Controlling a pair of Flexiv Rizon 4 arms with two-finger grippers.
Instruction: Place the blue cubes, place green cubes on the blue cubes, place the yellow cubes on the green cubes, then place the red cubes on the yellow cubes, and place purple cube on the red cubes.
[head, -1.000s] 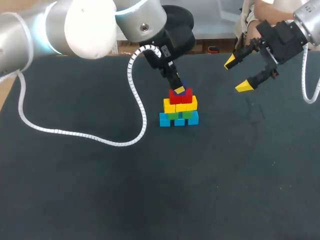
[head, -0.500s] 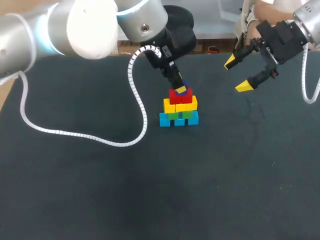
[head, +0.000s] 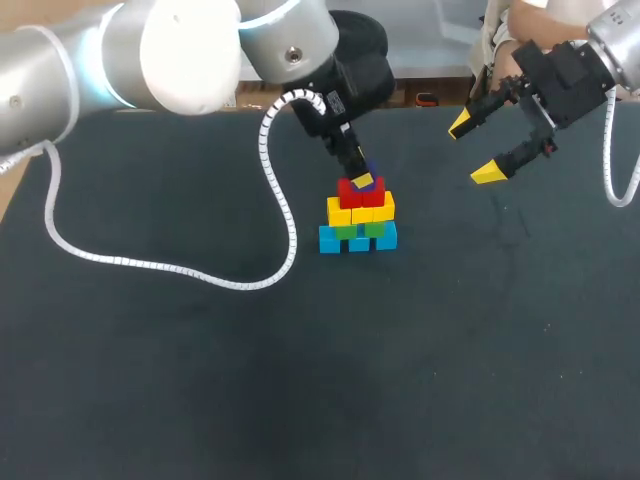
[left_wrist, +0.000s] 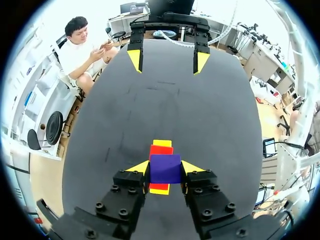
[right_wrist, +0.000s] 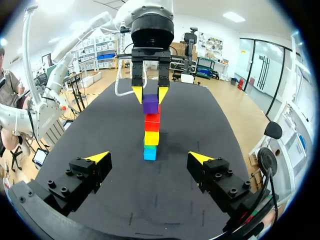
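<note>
A cube pyramid stands mid-table: blue cubes at the bottom, then green cubes, yellow cubes and red cubes. My left gripper is shut on the purple cube right on top of the red cubes. I cannot tell whether a gap is left under the purple cube. My right gripper hangs open and empty above the table's far right, well away from the stack. From the left wrist it shows beyond the stack.
The dark table top carries nothing else. The left arm's white cable loops over the table's left half.
The left arm's upper links have shifted slightly. Its gripper stays over the stack with the purple cube in it. The right arm has not moved.
</note>
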